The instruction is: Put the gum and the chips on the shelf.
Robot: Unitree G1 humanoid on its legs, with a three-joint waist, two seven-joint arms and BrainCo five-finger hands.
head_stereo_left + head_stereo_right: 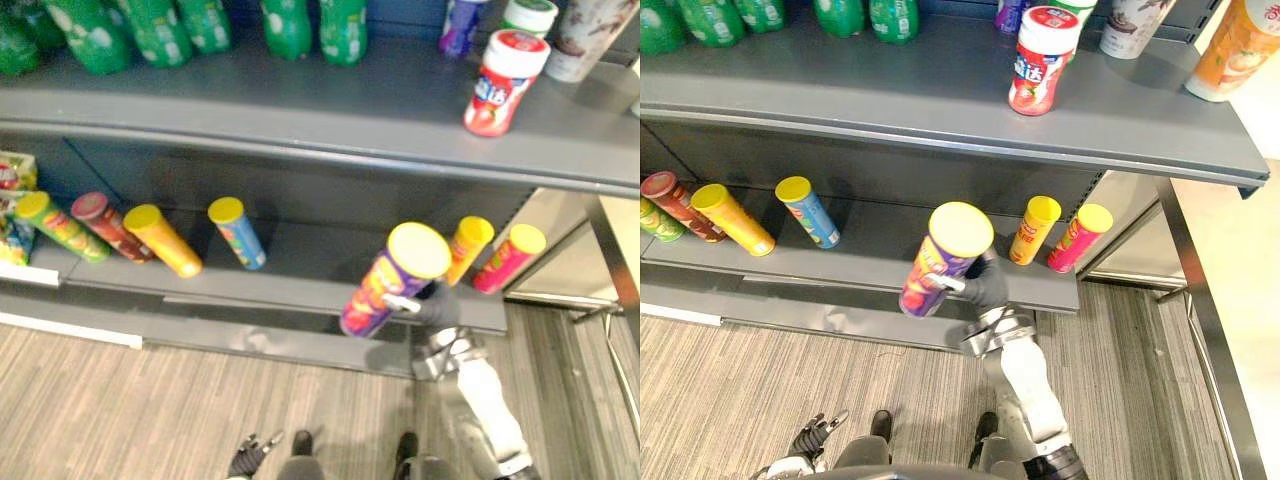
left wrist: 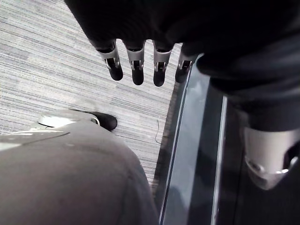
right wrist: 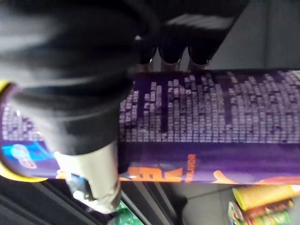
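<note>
Facing grey store shelving over a striped floor [image 1: 150, 410], with the gum bottle [image 1: 1040, 62] upright on the upper shelf [image 1: 890, 90], well above and beyond the fingers. Gripping the purple chips can [image 1: 940, 262] in the right hand [image 1: 987, 287], fingers [image 3: 171, 55] clenched round its middle, yellow lid uppermost and tilted, by the front edge of the lower shelf [image 1: 870, 255], a yellow can [image 1: 1032, 228] and a pink can [image 1: 1078, 237] leaning just past the fingertips. Hanging the left hand [image 1: 250, 457] low near the floor, fingers [image 2: 136, 63] released, nothing between them.
</note>
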